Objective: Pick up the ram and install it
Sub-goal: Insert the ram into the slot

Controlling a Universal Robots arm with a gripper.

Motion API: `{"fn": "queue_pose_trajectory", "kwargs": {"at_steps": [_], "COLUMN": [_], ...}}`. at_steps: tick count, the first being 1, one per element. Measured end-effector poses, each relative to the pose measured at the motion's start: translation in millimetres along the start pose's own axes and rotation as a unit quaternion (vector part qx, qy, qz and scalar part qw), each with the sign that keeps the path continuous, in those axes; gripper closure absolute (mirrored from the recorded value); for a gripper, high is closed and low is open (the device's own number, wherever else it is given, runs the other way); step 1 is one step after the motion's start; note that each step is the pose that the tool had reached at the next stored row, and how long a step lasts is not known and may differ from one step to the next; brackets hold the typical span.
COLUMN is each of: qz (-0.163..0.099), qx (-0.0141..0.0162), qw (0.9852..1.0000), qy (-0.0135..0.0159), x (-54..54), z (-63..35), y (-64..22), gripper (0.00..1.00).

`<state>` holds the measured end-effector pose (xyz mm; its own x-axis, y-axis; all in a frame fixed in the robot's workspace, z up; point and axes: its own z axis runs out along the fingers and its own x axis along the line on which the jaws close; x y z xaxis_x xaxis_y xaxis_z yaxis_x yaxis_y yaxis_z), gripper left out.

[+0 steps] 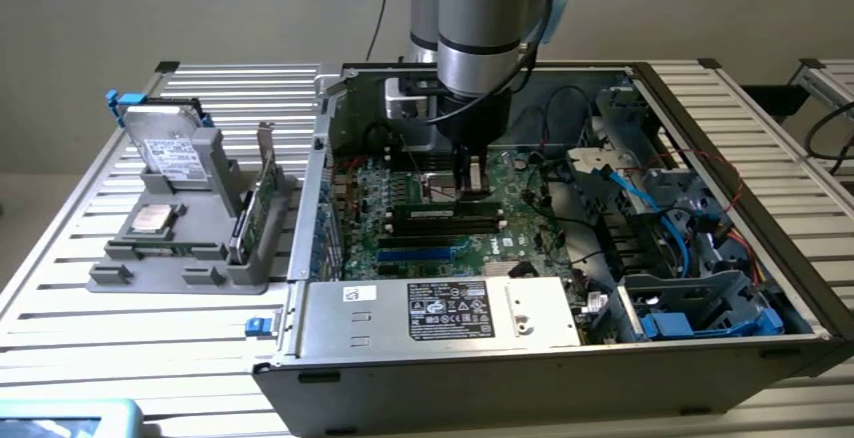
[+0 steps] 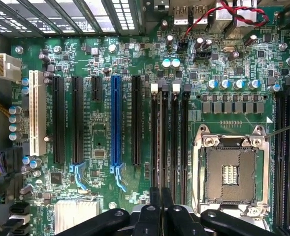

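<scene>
**Brought to the Slots, Now in Place**

Seen from the exterior view, reaches down into the open computer case [image 1: 534, 388], gripper [image 1: 469, 189] low over the motherboard [image 1: 354, 240]. Clamps nothing; what looks like the ram [image 1: 479, 196], a thin green strip right under the tips, stands in one of the black memory slots [image 1: 447, 220]. Judged so: picking done, placing in the slot too. Also inside the case: a labelled power supply [image 1: 447, 310] and a blue-lined drive cage [image 1: 701, 308]. On the exterior view's left, in a grey holder [image 1: 160, 276]: a hard drive [image 1: 174, 146], a processor chip [image 1: 150, 220], an upright expansion card [image 1: 264, 193].

Seen from the wrist view, fingers [image 2: 153, 211] pressed close together, squarely over the four parallel slots beside the empty processor socket [image 2: 231, 172].
</scene>
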<state>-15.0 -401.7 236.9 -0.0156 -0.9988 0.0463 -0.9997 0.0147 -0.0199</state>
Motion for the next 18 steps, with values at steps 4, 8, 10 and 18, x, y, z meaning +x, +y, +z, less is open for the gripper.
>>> {"fn": "queue_pose_trajectory", "kwargs": {"at_steps": [4,8,10,18], "qz": [0.0,0.0,0.0,0.0], "qx": [0.0,0.0,0.0,0.0009], "qw": [1.0,1.0,1.0,1.0], "qy": [0.0003,0.0009,0.001,0.0032], "x": [0.6,1.0,1.2,1.2], "z": [1.0,1.8,2.0,3.3], "y": [0.1,0.1,0.0,0.1], "gripper": [0.88,0.88,0.88,0.88]}}
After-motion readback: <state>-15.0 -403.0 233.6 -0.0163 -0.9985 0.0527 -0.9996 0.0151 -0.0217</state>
